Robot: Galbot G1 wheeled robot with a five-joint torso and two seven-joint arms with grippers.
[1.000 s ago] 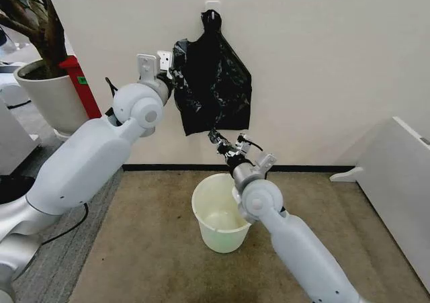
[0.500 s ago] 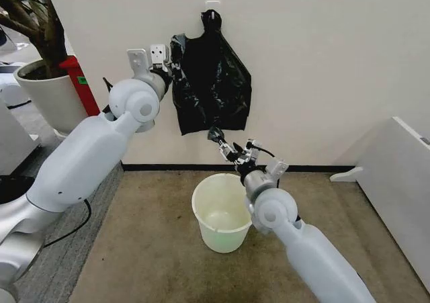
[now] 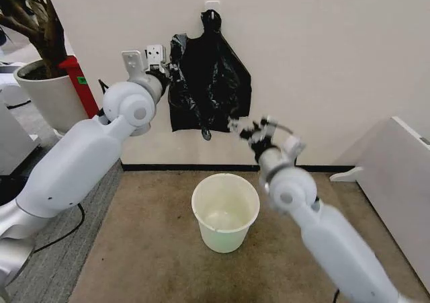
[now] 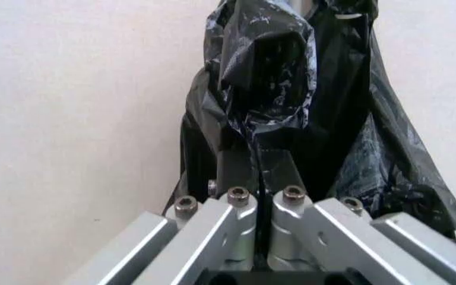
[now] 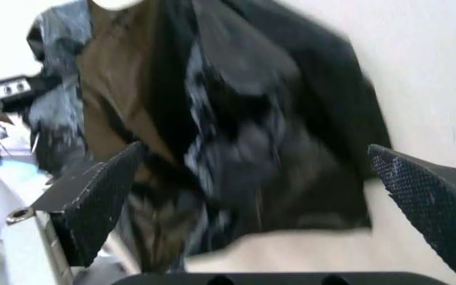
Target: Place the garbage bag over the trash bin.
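- The garbage bag [image 3: 209,81] hangs on the wall, at 12 o'clock above the trash bin [image 3: 225,211] (unlined, on the floor).
- Left gripper [image 4: 261,178]: jaws clamped on the bag's edge.
- Right gripper [image 5: 252,196]: jaws spread wide, just short of the bag.
- Lining the bin remains undone.

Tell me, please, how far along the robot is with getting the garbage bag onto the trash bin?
Early stage. Done: the left gripper is shut on the garbage bag at its upper left edge. In hand: the bag hangs from a wall hook, and the right gripper, open, is at its lower right corner, not gripping. Left: taking the bag off the hook, opening it and fitting it over the trash bin, which stands unlined on the floor.
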